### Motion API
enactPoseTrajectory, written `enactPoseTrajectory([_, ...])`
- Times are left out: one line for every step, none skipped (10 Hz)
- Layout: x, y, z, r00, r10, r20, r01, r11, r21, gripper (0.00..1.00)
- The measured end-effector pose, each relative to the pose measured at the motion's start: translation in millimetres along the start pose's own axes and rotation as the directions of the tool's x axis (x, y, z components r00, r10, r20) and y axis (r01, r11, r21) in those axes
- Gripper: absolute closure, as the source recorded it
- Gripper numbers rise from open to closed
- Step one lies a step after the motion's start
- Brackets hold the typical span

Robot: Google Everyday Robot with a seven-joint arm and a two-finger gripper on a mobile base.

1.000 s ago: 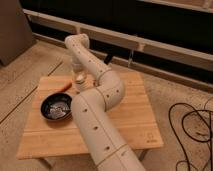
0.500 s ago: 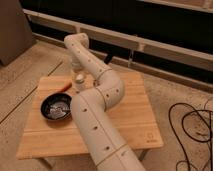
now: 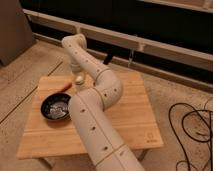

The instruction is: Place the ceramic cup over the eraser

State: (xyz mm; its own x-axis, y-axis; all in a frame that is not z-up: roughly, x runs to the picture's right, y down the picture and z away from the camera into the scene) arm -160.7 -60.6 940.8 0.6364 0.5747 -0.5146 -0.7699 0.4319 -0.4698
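The small cream-white ceramic cup (image 3: pixel 78 78) is at the far left part of the wooden table (image 3: pixel 125 115), right under the end of my arm. My gripper (image 3: pixel 76 71) is directly over the cup, at its rim. A small red eraser (image 3: pixel 64 87) lies flat on the table just left of and in front of the cup, apart from it. The arm hides the table surface behind the cup.
A black round bowl (image 3: pixel 56 107) sits on the left side of the table, in front of the eraser. My arm (image 3: pixel 100 120) sweeps across the table's middle. Black cables (image 3: pixel 192 130) lie on the floor at right. A dark wall with a rail runs behind.
The gripper has sunk slightly toward the table. The bowl and eraser have not moved.
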Motion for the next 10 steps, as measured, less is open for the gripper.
enactPoseTrajectory([0.2, 0.5, -0.3, 1.0, 0.002, -0.001, -0.002, 1.0, -0.001, 0.59])
enactPoseTrajectory([0.9, 0.6, -0.6, 1.0, 0.004, -0.003, -0.004, 1.0, -0.002, 0.49])
enactPoseTrajectory([0.9, 0.7, -0.6, 1.0, 0.005, -0.003, -0.005, 1.0, -0.002, 0.46])
enactPoseTrajectory([0.9, 0.7, -0.6, 1.0, 0.005, -0.003, -0.005, 1.0, -0.002, 0.46])
enactPoseTrajectory([0.9, 0.6, -0.6, 1.0, 0.005, -0.003, -0.005, 1.0, -0.002, 0.46])
enactPoseTrajectory([0.9, 0.7, -0.6, 1.0, 0.005, -0.003, -0.005, 1.0, -0.002, 0.46])
enactPoseTrajectory([0.9, 0.6, -0.6, 1.0, 0.005, -0.003, -0.006, 1.0, -0.002, 0.46])
enactPoseTrajectory([0.9, 0.7, -0.6, 1.0, 0.005, -0.003, -0.005, 1.0, -0.002, 0.46])
enactPoseTrajectory([0.9, 0.6, -0.7, 1.0, 0.005, -0.003, -0.005, 1.0, -0.002, 0.46])
enactPoseTrajectory([0.9, 0.6, -0.7, 1.0, 0.005, -0.003, -0.005, 1.0, -0.002, 0.46])
